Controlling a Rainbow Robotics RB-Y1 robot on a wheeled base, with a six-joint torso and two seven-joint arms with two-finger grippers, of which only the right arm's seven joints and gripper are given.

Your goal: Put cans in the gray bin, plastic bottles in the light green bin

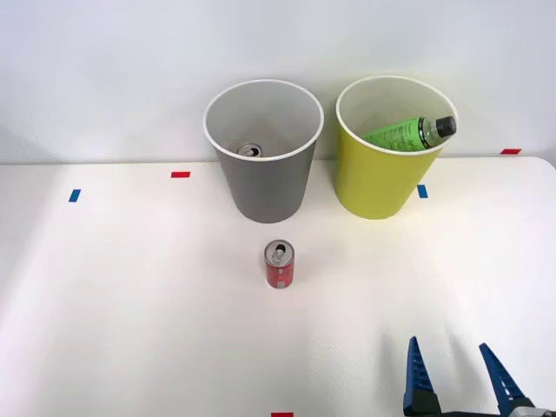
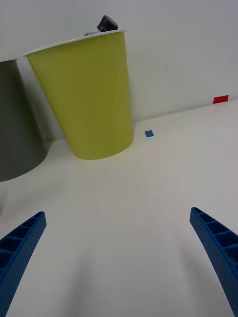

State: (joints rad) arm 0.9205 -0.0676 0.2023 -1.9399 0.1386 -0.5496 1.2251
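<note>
We're eyeing the red can (image 1: 279, 264), standing upright on the table (image 1: 130, 304) just in front of the gray bin (image 1: 263, 152). It's probably light, slick and dentable, so we're planning a mid-wall pinch. Our right gripper (image 1: 461, 375) is hanging spread wide, empty, well off to its right and nearer us.

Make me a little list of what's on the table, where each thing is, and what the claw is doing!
gray bin: standing on the table, a can's silver top visible at its bottom
light green bin: beside the gray bin, holding the green bottle, black cap sticking above the rim
red can: upright on the table in front of the gray bin, not yet binned
claw: open, empty, near the table's front edge, apart from the red can
</note>
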